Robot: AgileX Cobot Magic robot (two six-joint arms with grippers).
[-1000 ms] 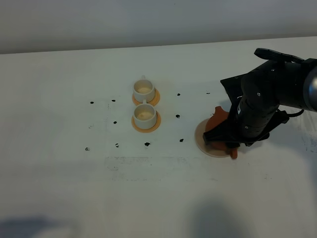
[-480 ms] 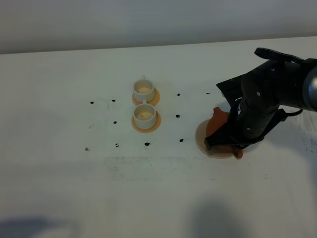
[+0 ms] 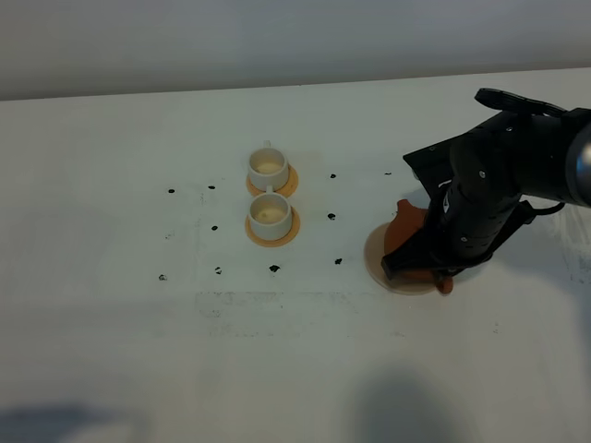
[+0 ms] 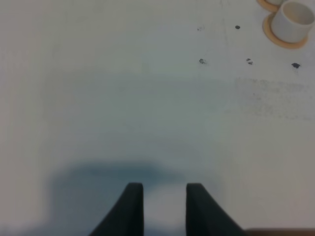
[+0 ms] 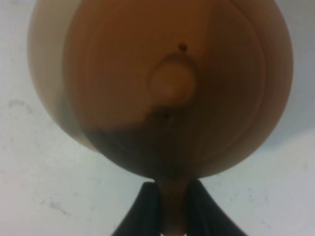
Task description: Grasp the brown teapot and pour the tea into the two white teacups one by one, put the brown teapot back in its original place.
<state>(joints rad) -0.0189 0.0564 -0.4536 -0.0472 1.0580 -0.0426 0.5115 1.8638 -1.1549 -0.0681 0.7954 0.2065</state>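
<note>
right arm [image 3: 489,198] bent low, fingers [image 5: 147,209] pinching teapot handle [image 5: 172,206]

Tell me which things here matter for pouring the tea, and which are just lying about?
Part of the job:
- squat terracotta-brown clay teapot
- two small white cylindrical teacups
- large pale-beige round coaster
- right gripper, shut on the teapot's handle

Just lying about:
- small orange-tan discs under the teacups
- left gripper

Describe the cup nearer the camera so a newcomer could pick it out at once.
On the white table, left of the black right arm, two white teacups stand in a short row on orange-tan discs. The nearer teacup is the one closer to the table's front edge; the other teacup sits just behind it.
</note>
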